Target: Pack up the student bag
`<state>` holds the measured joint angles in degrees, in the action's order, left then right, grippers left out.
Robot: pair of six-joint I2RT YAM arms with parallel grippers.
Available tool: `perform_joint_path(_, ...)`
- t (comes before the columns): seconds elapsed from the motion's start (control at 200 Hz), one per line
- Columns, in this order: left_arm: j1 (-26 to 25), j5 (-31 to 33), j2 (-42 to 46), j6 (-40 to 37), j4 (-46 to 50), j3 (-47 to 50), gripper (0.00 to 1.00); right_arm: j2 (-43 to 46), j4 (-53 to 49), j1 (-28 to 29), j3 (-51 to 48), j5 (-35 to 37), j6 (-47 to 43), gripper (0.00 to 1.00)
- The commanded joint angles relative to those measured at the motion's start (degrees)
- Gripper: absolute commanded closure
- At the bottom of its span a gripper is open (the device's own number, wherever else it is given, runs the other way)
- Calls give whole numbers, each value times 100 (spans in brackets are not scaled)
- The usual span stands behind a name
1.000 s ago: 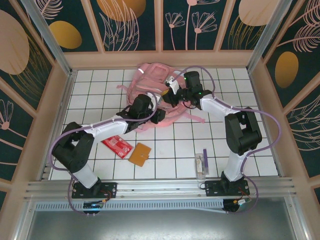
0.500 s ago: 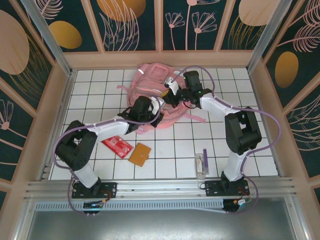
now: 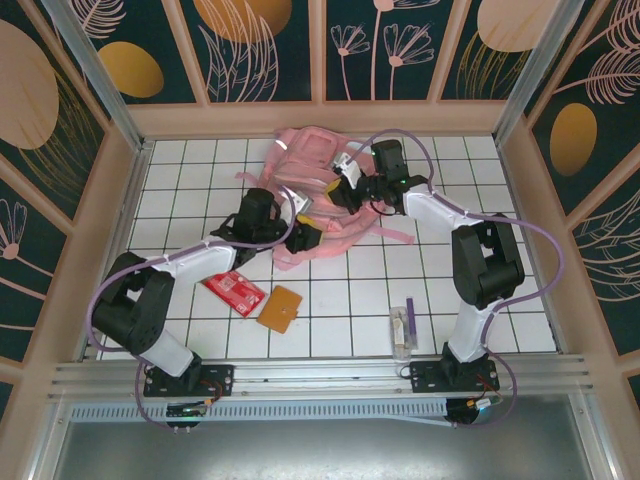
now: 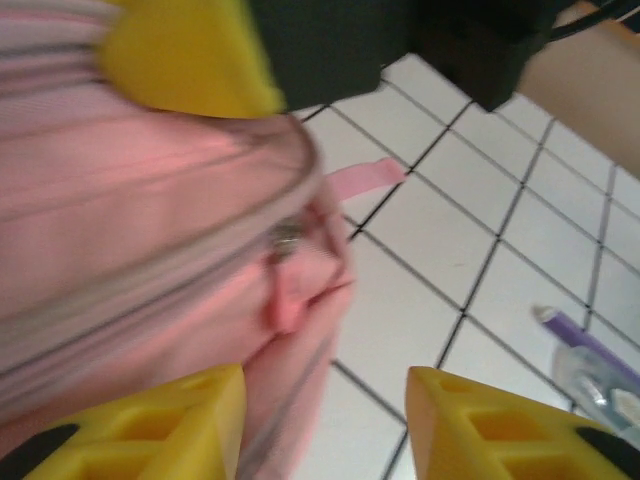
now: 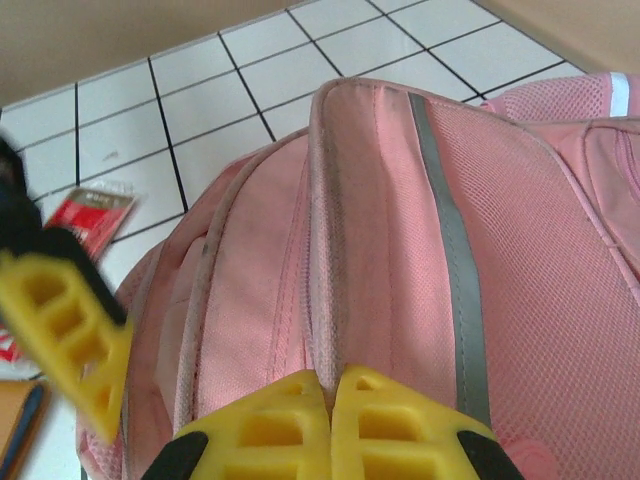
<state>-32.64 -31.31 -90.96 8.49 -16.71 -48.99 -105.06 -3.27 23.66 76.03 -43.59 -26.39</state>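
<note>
- Near left on the bench point(image 3: 180, 165), the red packet point(image 3: 235, 291) and the tan wallet point(image 3: 281, 308) lie loose. They sit exactly where they did a second ago.
- The left tool point(image 4: 325, 385) is at the near left edge of the student bag point(image 3: 305, 160), its jaws apart with pink fabric bulging between them. A zip pull point(image 4: 288, 236) sits just beyond. I'd line the jaws squarely over that pull before closing, then draw along the zip line, not upward.
- Since a second ago the left tool has turned and opened a little but has barely shifted from the bag's near left edge.
- The bag lies at the far middle of the bench and has barely shifted.
- The right tool point(image 5: 330, 378) has its jaws pressed together against the bag's ridge. I cannot tell whether fabric is nipped between them. It should hold steady as an anchor, and it has hardly moved.
- A purple pen point(image 3: 409, 312) lies near right, unmoved.
</note>
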Motion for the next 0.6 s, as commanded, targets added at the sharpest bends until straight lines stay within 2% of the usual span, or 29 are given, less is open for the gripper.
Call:
perform_joint_path(0.0, -234, -155, -194, 812, -602, -213, 52, 67, 1046, -22, 90, -469, 828, 100)
perform_joint_path(0.115, -253, 573, -399, 1160, -425, -468, 52, 63, 1291, -24, 100, -542, 1311, 100)
perform_joint_path(0.255, -267, 1673, -685, 1236, 283, -975, 54, 76, 1386, -16, 114, -601, 1574, 100)
perform_joint_path(0.39, -262, 2096, -909, 1279, 530, -1248, 56, 73, 1133, 6, 137, -606, 1444, 100)
perform_joint_path(0.596, -261, 2454, -982, 1245, 763, -1418, 71, 106, 999, 24, 42, -633, 1321, 100)
